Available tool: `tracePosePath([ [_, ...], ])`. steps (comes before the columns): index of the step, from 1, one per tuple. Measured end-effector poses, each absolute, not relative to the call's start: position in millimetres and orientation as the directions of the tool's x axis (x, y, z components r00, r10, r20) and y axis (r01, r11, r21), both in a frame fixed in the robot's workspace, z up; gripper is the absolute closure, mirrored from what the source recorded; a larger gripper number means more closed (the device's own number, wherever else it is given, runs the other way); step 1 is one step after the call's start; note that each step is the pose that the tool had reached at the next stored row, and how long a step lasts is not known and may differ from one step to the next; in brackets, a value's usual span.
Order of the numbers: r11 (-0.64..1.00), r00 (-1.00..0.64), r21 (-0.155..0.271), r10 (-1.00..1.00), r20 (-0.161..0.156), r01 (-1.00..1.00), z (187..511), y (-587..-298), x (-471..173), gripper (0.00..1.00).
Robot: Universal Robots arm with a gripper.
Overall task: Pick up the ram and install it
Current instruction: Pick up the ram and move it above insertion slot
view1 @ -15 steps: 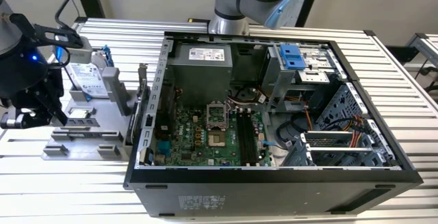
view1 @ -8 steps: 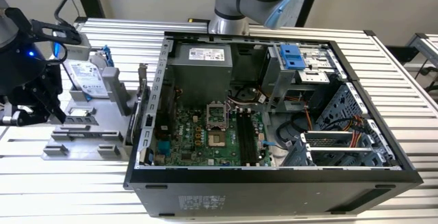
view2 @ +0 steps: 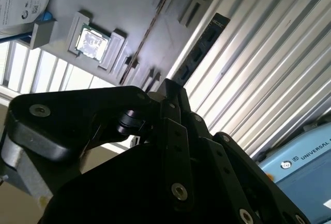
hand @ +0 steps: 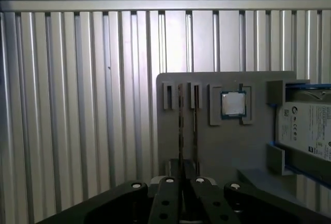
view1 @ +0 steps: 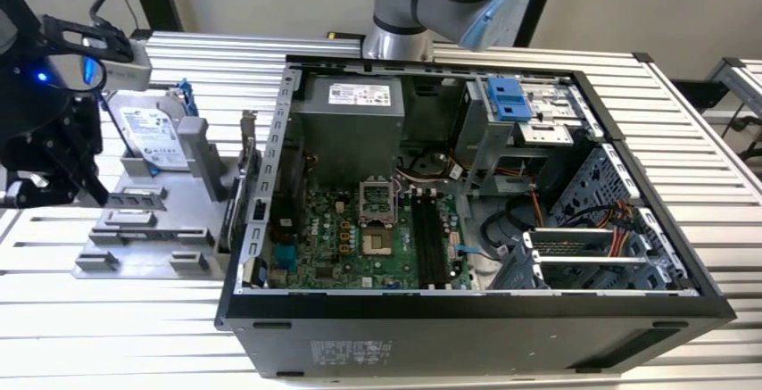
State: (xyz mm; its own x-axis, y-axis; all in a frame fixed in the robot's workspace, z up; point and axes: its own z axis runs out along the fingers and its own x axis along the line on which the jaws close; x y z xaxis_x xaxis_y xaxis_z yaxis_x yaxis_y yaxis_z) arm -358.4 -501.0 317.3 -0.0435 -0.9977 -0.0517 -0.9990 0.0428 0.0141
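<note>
Ram (hand: 181,125) is in the gripper, lifted out of a slotted grey fixture (hand: 258,157), a hold that keeps both flat faces free for the fingers to pinch. In the first wrist view a second stick (hand: 195,131) stands just beside it, with the processor chip (hand: 232,104) and the hard drive (hand: 307,131) further right along the fixture. The gripper (hand: 184,181) hangs over the near end of the two sticks, its fingers closed with the ram clamped between them (the ram is already lifted). In the second wrist view the ram (view2: 147,35) shows as a dark strip running away from the gripper (view2: 168,87), held in its tips. In the exterior view the gripper (view1: 48,171) hovers at the exterior view's left, above the fixture (view1: 178,229), and the open computer case (view1: 476,310) lies just to the right, on its side so the motherboard's long black slots (view1: 426,234) face upward.
</note>
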Motion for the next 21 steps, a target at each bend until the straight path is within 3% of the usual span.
tracePosePath([
  [21,0.044,-0.045,0.014,-0.998,-0.052,-0.999,353.7,-499.8,-358.4,1.0],
])
